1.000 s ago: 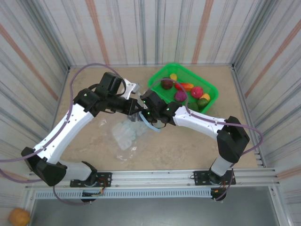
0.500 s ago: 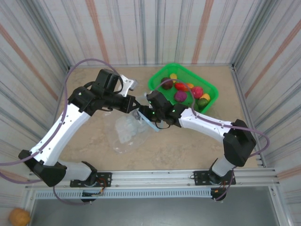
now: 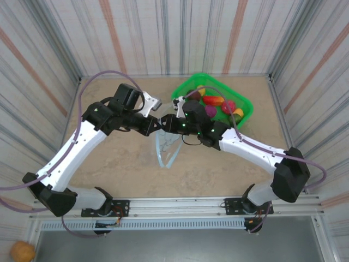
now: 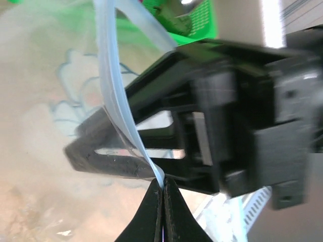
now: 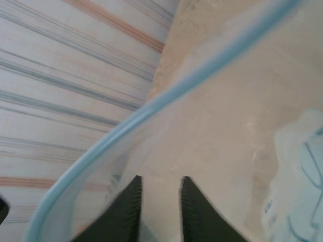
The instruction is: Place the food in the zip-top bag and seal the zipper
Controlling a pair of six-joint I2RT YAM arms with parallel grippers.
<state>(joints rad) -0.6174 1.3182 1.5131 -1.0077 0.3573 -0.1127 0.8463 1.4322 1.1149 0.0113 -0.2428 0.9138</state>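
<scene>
Your beige stone-look table point(image 3: 120, 164) spans the top view, and the two white-and-black arms meet over its middle, the left arm point(image 3: 76, 153) coming in from 7 o'clock and the right arm point(image 3: 251, 148) from 5 o'clock. The green mesh plastic tray point(image 3: 242, 101) sits at about 1 o'clock, near the far wall. The clear, bluish zip-top bag point(image 3: 166, 150) hangs at the centre, its mouth up between the two grippers and its body trailing toward 6 o'clock. Your left gripper point(image 3: 154, 124) is at 9 o'clock of the mouth; in its wrist view its black fingers point(image 4: 162, 194) are pressed together on the pale blue zipper strip point(image 4: 113, 75), which curves up and away toward 11 o'clock. Your right gripper point(image 3: 168, 124) is at 3 o'clock of the mouth, just beside the left one. Its wrist view shows its fingertips point(image 5: 160, 179) with a narrow gap and the zipper point(image 5: 166, 94) arching above them; you cannot tell whether they pinch the film. A lone orange ball point(image 3: 22, 251) lies off the table at 7 o'clock. The small toy food pieces point(image 3: 228, 106) all lie in the tray, well apart from the bag.
</scene>
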